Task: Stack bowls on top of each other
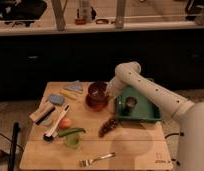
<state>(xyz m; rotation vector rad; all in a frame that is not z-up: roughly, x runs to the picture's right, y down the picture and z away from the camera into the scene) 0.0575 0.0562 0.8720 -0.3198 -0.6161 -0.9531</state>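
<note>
While reaching in from the right across the green tub (145, 114), ends with the gripper (110, 90) close against the right rim of the bowls (97, 96), near the middle of the counter (130, 145). Cannot tell whether clenched on that rim or let go, with the tip hidden behind the white wrist.

Seem to sit one above the other: upper bowl (97, 90) showing its dark inside, lower bowl (96, 104) showing only as a reddish band beneath. Cannot tell whether fully nested or held just over. Stand just left of the tub, well apart from the fork (97, 160) at the near edge.

Judged as the placing step, with the stack all but made. Next move calls for three things. Settle the upper bowl squarely into the lower one, if not seated yet. Loosen the grip. Draw away upward rather than sideways, to avoid dragging the rim and tipping or shoving the pair. Keep the elbow clear of the small dark cup (130, 103) standing inside the tub.

No brand or lettering readable on bowls, tub or arm. Only a faint dark mark (160, 161) at the counter's near right corner, perhaps a label, too indistinct to read.
</note>
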